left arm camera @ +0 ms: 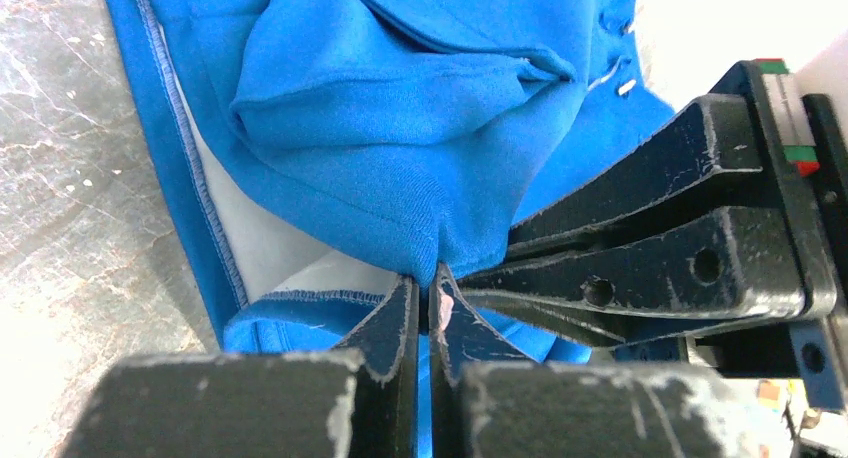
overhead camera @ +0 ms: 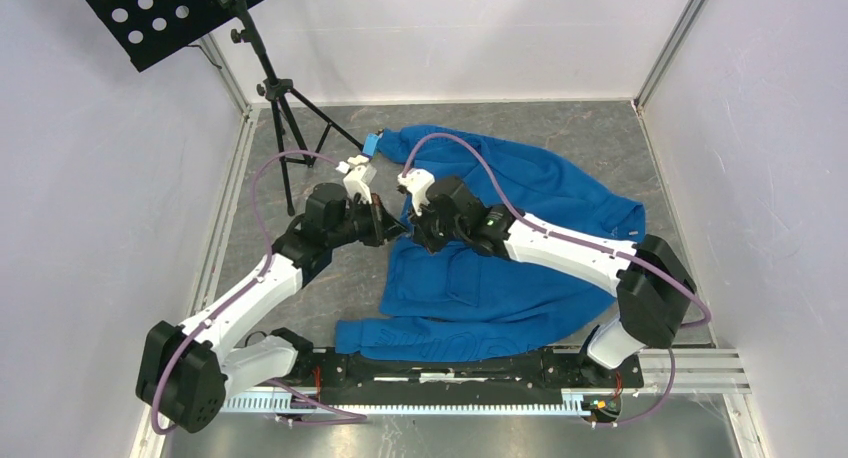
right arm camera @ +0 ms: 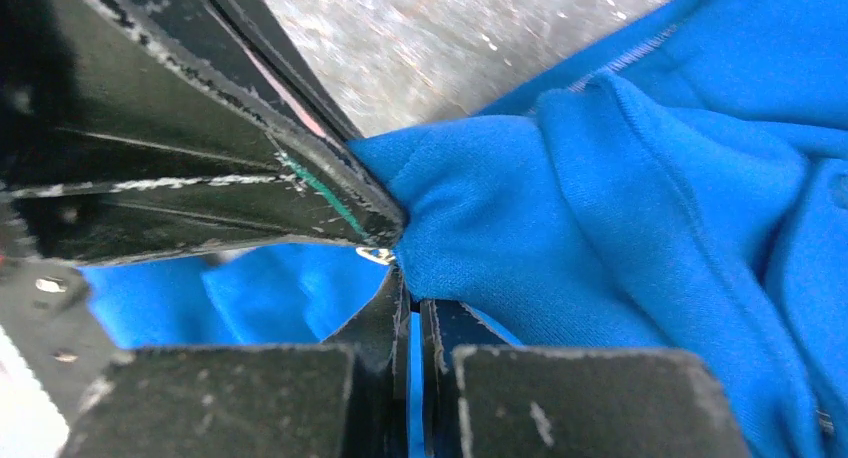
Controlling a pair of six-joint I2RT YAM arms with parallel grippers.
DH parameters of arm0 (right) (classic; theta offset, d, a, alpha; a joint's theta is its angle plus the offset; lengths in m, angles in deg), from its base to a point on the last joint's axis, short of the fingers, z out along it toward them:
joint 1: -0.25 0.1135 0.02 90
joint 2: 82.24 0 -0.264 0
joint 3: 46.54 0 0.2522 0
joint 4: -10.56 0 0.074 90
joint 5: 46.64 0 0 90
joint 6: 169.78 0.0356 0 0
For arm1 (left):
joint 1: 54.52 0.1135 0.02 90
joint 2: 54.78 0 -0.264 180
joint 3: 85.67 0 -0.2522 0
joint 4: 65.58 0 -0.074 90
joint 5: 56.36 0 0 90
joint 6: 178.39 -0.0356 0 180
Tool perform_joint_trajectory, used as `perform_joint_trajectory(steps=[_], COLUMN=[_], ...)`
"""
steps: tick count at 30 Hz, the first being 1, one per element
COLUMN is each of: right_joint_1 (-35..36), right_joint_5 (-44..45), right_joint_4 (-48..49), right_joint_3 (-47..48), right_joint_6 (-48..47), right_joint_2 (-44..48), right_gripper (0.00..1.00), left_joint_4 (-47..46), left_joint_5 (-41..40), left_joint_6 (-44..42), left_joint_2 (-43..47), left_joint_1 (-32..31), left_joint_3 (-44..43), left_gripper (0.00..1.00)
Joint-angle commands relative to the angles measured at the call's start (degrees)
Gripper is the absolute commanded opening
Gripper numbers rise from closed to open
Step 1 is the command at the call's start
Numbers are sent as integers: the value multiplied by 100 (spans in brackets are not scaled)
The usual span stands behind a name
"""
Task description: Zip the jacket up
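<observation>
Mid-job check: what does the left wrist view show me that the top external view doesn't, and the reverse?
Only left wrist: the left gripper shut on a pinched fold of the jacket, the right gripper clamping the same fold from the right, and pale lining beneath. Only top external: the whole jacket lying crumpled on the table, and a black tripod stand at the far left. Both: blue fabric with the two grippers meeting at it.

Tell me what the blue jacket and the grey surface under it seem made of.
The bright blue jacket looks like soft, matte fleece or knit: fine weave, limp folds. The grey tabletop looks like marbled stone or laminate, slightly glossy: pale veins, glare.
</observation>
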Motion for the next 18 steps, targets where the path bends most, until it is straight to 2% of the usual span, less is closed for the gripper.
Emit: perform_joint_trajectory(steps=[1, 4, 11, 14, 15, 18], right_joint_1=[42, -32, -131, -222, -331, -466], right_joint_5=[1571, 1727, 1307, 716, 93, -1137], right_joint_4=[-1640, -1612, -1069, -295, -36, 1961], right_joint_3=[564, 268, -442, -805, -906, -1771], right_joint_6=[-1434, -1718, -2267, -2226, -2104, -1087], right_joint_2=[-99, 55, 477, 798, 961, 1571], right_gripper=[0, 0, 0, 0, 1, 0], left_joint_4=[881, 955, 970, 960, 927, 672], left_joint_5=[-633, -617, -501, -396, -332, -85], left_joint_6=[-677, -770, -944, -954, -935, -800], left_joint_2=[16, -37, -15, -86, -92, -84], left_joint_1=[-92, -92, -107, -127, -127, -127], left_joint_3=[-119, -173, -180, -214, -226, -136], left_gripper=[2, 2, 2, 2, 2, 2])
